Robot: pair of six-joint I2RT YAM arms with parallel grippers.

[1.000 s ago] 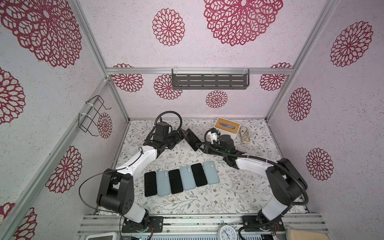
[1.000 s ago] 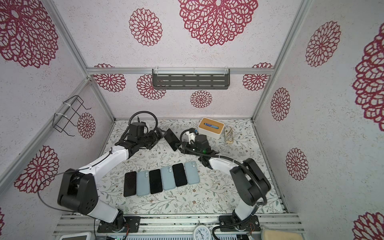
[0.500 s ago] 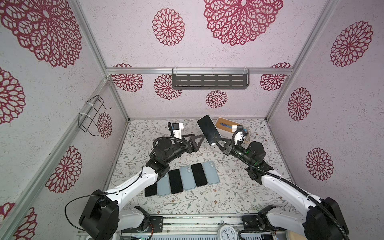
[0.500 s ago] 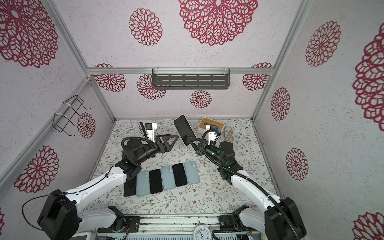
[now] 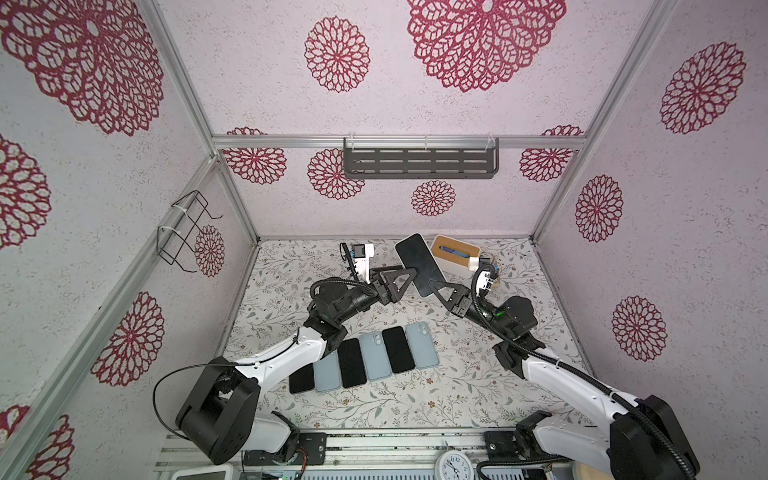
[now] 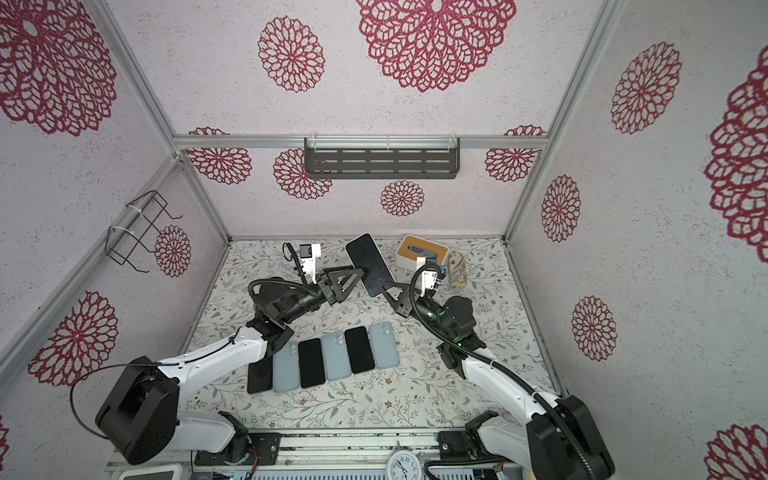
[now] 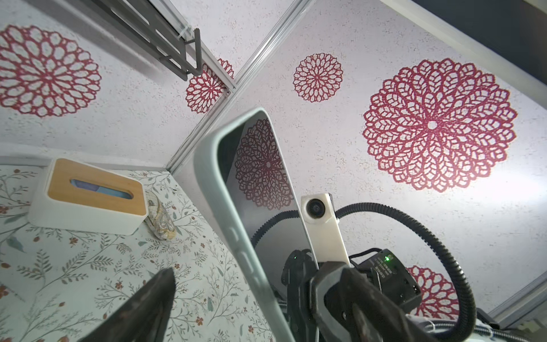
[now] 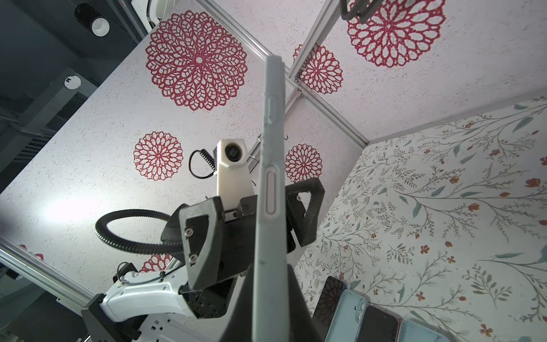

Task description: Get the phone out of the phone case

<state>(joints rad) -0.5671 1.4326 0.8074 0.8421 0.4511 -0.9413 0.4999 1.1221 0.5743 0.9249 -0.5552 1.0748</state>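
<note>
Two grippers meet over the far half of the desk (image 5: 478, 374), near its middle. The phone (image 5: 419, 264) stands raised between them, dark screen toward the top cameras, seated in its pale case (image 7: 208, 177).
- Right gripper (image 5: 434, 286): clenched on the phone's lower end, one finger on each face.
- Left gripper (image 5: 405, 277): jaws parted, straddling a long edge partway up. Not pinching yet, going by the right wrist view.

Step in hand, as I judge it: getting a second hold so the case can be peeled off.
- Left jaws should bite the case rim only, toward the free upper corner. A pinch across both faces would lock phone and case together.
- Right grip pins the lower end, so the peel has to start at the top.
- Pull slowly; a slip drops the phone onto the desk.

Count, near to far:
- One clock (image 5: 456, 465) at the near edge.
- One row of six mid-desk, alternating: three black phones (image 5: 351, 362) screen-up and three pale-blue backs (image 5: 375, 355) with camera holes. Empty or filled, cannot tell.
- One cased phone aloft.
- One box (image 5: 455, 252) and one small bundle (image 7: 161, 220) at the far edge, toward the right corner.
- One shelf (image 5: 419, 164) on the back wall.
- One wire rack (image 5: 183, 232) on the left wall.
</note>
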